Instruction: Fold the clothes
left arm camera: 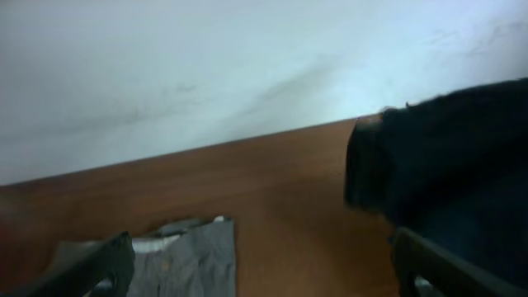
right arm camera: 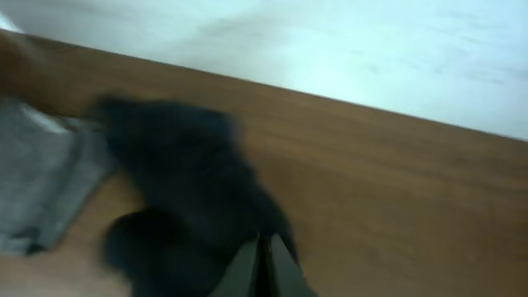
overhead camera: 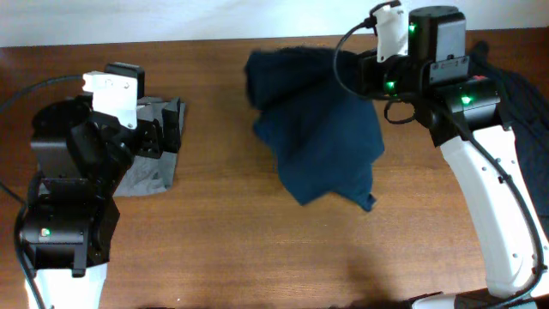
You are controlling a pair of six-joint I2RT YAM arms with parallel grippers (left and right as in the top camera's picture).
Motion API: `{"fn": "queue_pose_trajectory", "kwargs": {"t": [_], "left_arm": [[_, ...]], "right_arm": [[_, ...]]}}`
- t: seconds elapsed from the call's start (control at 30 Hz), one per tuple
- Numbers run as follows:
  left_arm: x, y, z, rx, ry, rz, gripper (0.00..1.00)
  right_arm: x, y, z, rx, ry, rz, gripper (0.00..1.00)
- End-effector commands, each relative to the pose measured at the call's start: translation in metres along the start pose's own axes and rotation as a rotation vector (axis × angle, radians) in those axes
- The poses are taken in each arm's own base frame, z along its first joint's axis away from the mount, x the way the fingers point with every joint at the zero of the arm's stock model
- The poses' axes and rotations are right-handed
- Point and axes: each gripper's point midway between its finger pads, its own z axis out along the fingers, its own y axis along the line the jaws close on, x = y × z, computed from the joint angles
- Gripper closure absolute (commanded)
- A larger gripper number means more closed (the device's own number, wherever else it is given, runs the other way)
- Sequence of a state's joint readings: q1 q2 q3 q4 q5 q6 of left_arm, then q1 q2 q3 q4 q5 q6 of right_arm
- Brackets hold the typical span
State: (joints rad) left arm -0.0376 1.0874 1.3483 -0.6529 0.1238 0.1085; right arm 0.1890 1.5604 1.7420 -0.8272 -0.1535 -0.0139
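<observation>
A navy blue piece (overhead camera: 322, 146) lies crumpled in the middle of the table, bunched up toward the far edge. My right gripper (overhead camera: 367, 75) is at its far right corner. In the right wrist view the jaws (right arm camera: 266, 245) are pinched together on the dark cloth (right arm camera: 181, 165). Grey shorts (overhead camera: 153, 172) lie folded at the left, partly under my left gripper (overhead camera: 159, 129). That gripper (left arm camera: 264, 276) stands wide open above the wood with nothing between its fingers. The grey shorts (left arm camera: 186, 256) are by its left finger and the navy piece (left arm camera: 445, 173) by its right.
A black garment (overhead camera: 525, 94) lies heaped at the table's right edge behind the right arm. The wall runs along the far edge of the table (overhead camera: 214, 215). Grey shorts (right arm camera: 41, 181) also show at the left of the right wrist view.
</observation>
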Motion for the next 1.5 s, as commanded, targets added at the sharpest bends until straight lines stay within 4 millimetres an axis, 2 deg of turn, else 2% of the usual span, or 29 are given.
{"fn": "queue_pose_trajectory", "kwargs": {"t": [0.0, 0.07, 0.1, 0.13, 0.17, 0.3, 0.47, 0.53, 0.7, 0.87, 0.97, 1.07, 1.1, 1.17, 1.2, 1.23, 1.3, 1.33, 1.4, 1.47], "left_arm": [[-0.005, 0.002, -0.001, -0.011, -0.004, 0.015, 0.01], [-0.002, 0.002, 0.005, -0.008, 0.013, 0.013, 0.01], [0.001, 0.001, 0.008, -0.002, 0.025, 0.011, 0.01], [0.004, 0.001, 0.012, 0.002, 0.038, 0.010, 0.01], [0.008, -0.001, 0.016, 0.013, 0.055, 0.007, 0.01], [0.029, -0.003, 0.034, 0.038, 0.145, -0.005, 0.01], [0.054, -0.011, 0.053, 0.093, 0.245, -0.025, 0.01], [0.064, -0.018, 0.058, 0.134, 0.285, -0.037, 0.01], [0.089, -0.019, 0.072, 0.146, 0.381, -0.054, 0.01], [0.098, -0.019, 0.082, 0.150, 0.412, -0.060, 0.01], [0.098, -0.019, 0.082, 0.150, 0.413, -0.060, 0.01], [0.098, -0.019, 0.082, 0.150, 0.414, -0.060, 0.01], [0.098, -0.019, 0.082, 0.150, 0.414, -0.060, 0.01], [0.098, -0.019, 0.082, 0.150, 0.411, -0.060, 0.01], [0.098, -0.019, 0.083, 0.150, 0.410, -0.060, 0.01], [0.097, -0.019, 0.083, 0.149, 0.407, -0.059, 0.01], [0.095, -0.019, 0.084, 0.148, 0.399, -0.058, 0.01], [0.094, -0.018, 0.084, 0.148, 0.395, -0.056, 0.01], [0.093, -0.018, 0.085, 0.147, 0.387, -0.056, 0.01], [0.093, -0.018, 0.085, 0.147, 0.387, -0.055, 0.01]], "right_arm": [[-0.004, -0.052, -0.009, 0.234, -0.008, -0.010, 0.84], [0.008, -0.071, 0.007, 0.248, 0.039, 0.014, 0.64], [0.014, -0.078, 0.014, 0.247, 0.066, 0.029, 0.59], [0.022, -0.085, 0.021, 0.242, 0.095, 0.044, 0.48], [0.031, -0.089, 0.028, 0.230, 0.128, 0.059, 0.41], [0.067, -0.080, 0.045, 0.121, 0.264, 0.111, 0.30], [0.107, -0.064, 0.044, 0.068, 0.437, 0.144, 0.23], [0.124, -0.052, 0.041, 0.028, 0.511, 0.157, 0.22], [0.165, -0.019, 0.040, -0.041, 0.673, 0.143, 0.21], [0.210, 0.016, 0.049, -0.066, 0.796, 0.090, 0.17], [0.245, 0.017, 0.061, 0.016, 0.843, 0.085, 0.16], [0.271, 0.021, 0.071, 0.034, 0.860, 0.055, 0.15], [0.278, 0.024, 0.072, 0.031, 0.866, 0.051, 0.19], [0.288, 0.030, 0.073, 0.032, 0.880, 0.047, 0.37], [0.290, 0.032, 0.074, 0.039, 0.881, 0.051, 0.42], [0.290, 0.035, 0.076, 0.034, 0.872, 0.043, 0.52], [0.284, 0.037, 0.081, 0.035, 0.840, 0.026, 0.80], [0.280, 0.039, 0.082, 0.035, 0.822, 0.020, 0.87], [0.268, 0.043, 0.079, 0.023, 0.792, 0.015, 0.96], [0.246, 0.058, 0.067, -0.046, 0.752, -0.024, 0.96]]}}
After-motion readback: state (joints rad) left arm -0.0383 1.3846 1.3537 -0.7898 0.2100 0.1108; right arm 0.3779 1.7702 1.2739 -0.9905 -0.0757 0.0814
